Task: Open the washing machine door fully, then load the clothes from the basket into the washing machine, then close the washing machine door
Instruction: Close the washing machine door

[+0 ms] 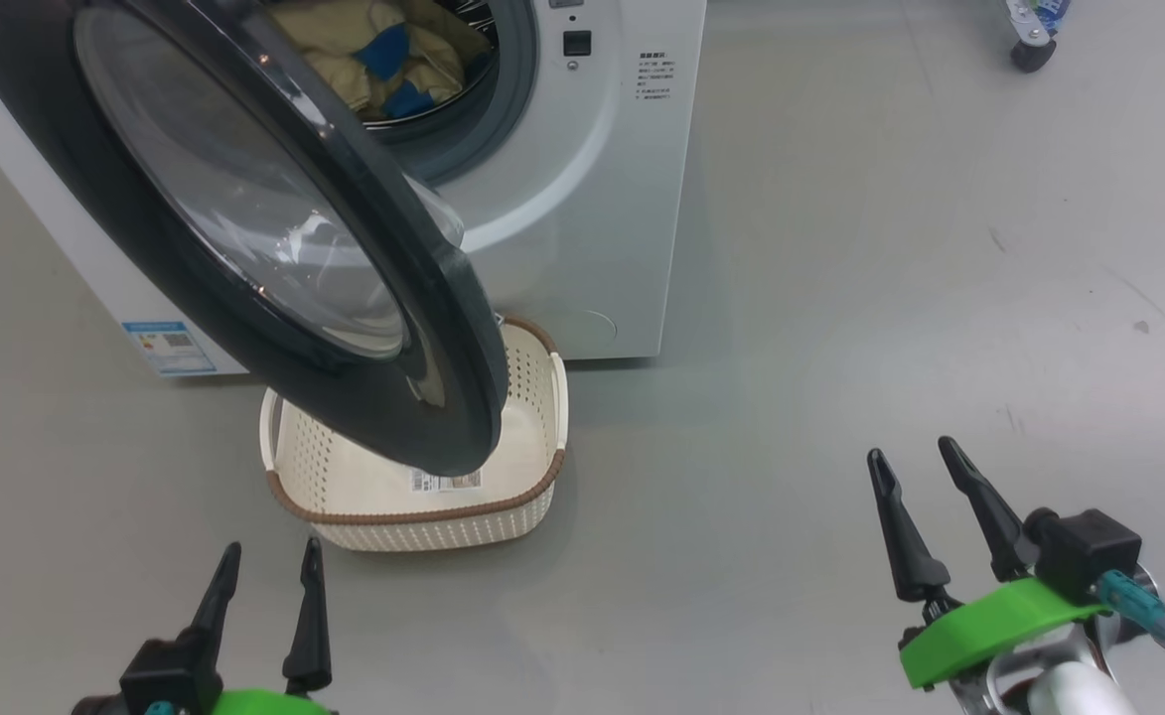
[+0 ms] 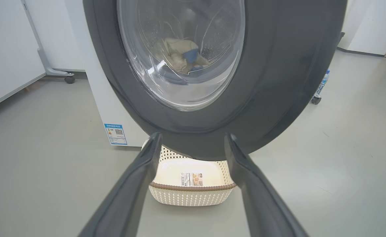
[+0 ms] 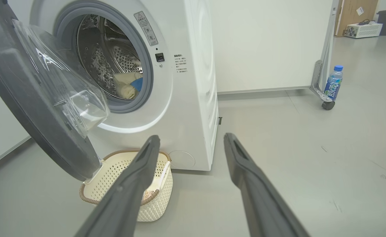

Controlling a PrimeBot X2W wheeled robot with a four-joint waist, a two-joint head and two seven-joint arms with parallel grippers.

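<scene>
Already the clothes (image 1: 383, 60) lie inside the washing machine (image 1: 582, 199) and the basket (image 1: 423, 521) below looks empty, so only closing remains. Left pincer (image 1: 274, 551) and right pincer (image 1: 910, 449) hang spread wide, holding nothing; one must push the half-swung washing machine door (image 2: 278, 82) shut.

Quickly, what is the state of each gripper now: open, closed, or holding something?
Left gripper: open, holding nothing.
Right gripper: open, holding nothing.
</scene>
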